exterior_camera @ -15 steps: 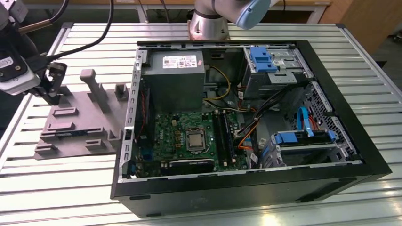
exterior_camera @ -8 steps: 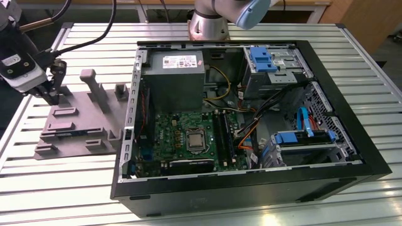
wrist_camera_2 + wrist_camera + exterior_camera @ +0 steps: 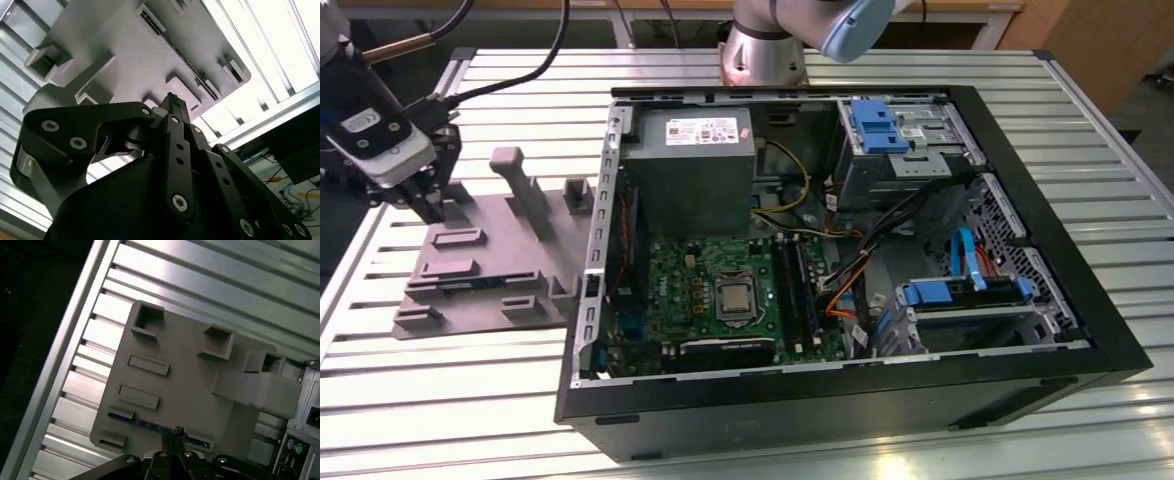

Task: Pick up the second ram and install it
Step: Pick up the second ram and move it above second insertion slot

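- Currently the gripper (image 3: 430,212) hangs over the grey tray (image 3: 520,295) on the exterior view's left, well apart from the open PC case (image 3: 854,400).
- Jaws look closed in both wrist views, tips together, nothing between them.
- The second ram (image 3: 145,423) isn't picked up yet. It stands on its long edge in a slot near 1 edge of the tray. In the first wrist view it shows as a thin blue strip, w/ raised blocks at its ends and the tips lined up approx. over its middle.
- Can't tell how high the tips are above it; no contact visible.
- Handling, my guess: light, stiff, thin board, but fragile, so chips & contacts won't like hard squeezing or bending.
- Best hold is prob. across the 2 flat faces at mid-length of the top edge, so it lifts level w/o twisting. The contact edge sits down in the slot anyway.
- Tray rests on the slatted worktop (image 3: 454,400); the long black slots (image 3: 794,290) are inside the case.
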`<control>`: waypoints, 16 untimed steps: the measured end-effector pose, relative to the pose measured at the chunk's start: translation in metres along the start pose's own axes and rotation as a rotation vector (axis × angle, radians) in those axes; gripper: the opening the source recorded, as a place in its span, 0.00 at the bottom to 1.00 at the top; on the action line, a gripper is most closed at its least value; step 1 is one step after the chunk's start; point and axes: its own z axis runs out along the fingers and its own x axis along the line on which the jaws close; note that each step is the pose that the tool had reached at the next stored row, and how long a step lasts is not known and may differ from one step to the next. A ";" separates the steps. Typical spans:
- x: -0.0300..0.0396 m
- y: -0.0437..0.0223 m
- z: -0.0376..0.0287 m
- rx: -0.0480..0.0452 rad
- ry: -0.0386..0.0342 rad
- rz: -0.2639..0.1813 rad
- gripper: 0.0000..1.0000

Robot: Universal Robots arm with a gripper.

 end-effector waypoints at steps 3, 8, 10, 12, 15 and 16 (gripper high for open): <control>0.0000 0.0000 0.0002 -0.0015 0.0025 -0.056 0.11; 0.0000 -0.0001 0.0005 -0.0040 0.0066 -0.147 0.11; 0.0000 0.0000 0.0007 -0.0049 0.0081 -0.183 0.11; 0.0000 0.0000 0.0008 -0.0059 0.0098 -0.219 0.11; 0.0000 -0.0001 0.0010 -0.0074 0.0121 -0.273 0.11; 0.0000 -0.0001 0.0011 -0.0079 0.0130 -0.292 0.11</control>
